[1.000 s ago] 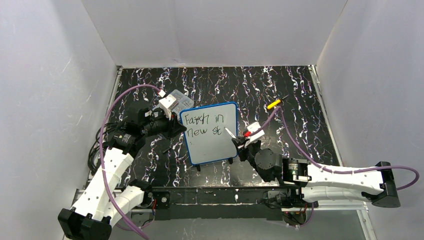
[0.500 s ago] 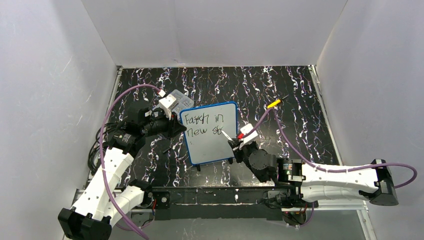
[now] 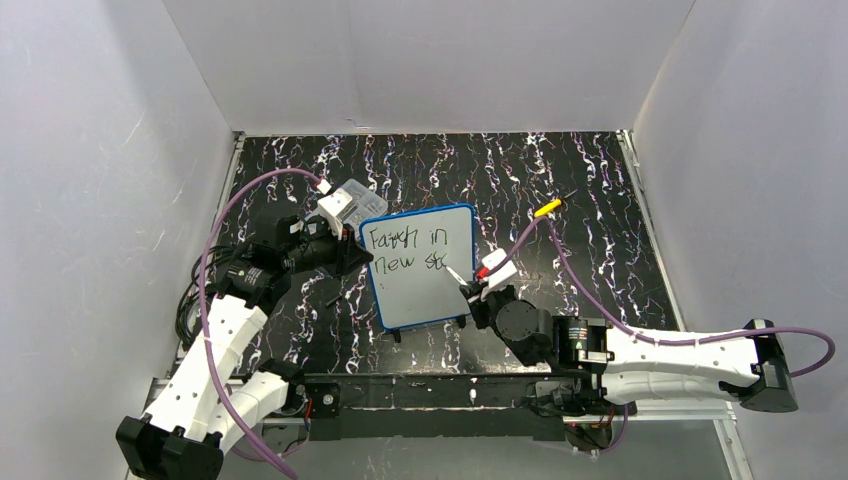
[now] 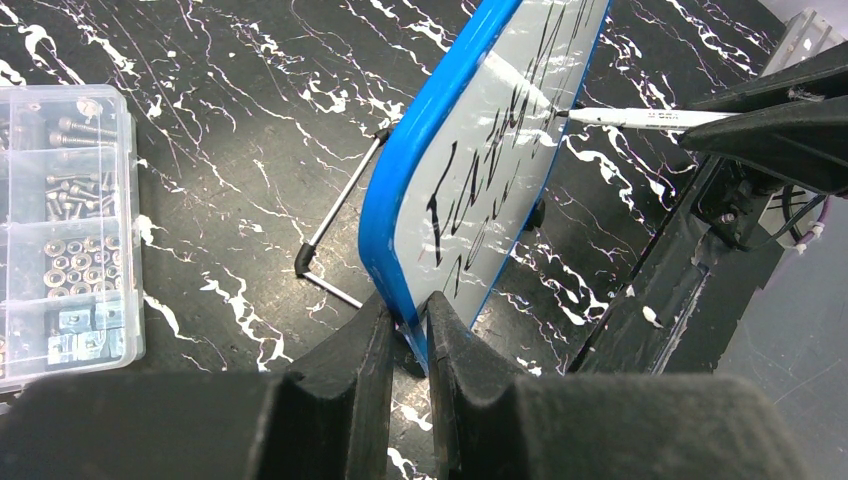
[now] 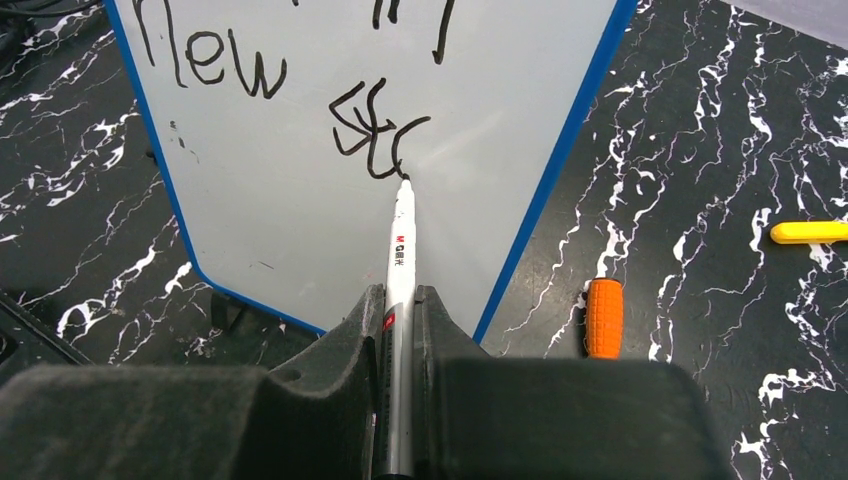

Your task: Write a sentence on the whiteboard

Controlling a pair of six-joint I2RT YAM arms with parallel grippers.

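Sentence (image 5: 375, 135) partly written; right claw (image 5: 398, 296) grips pen (image 5: 402, 230) mid-word, left claw (image 4: 408, 318) clamps whiteboard (image 4: 480, 200) edge; more words remain

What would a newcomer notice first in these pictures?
The blue-framed whiteboard stands mid-table, its left edge pinched by the left gripper. The right gripper holds a white marker with its tip on the second line of the black sentence.
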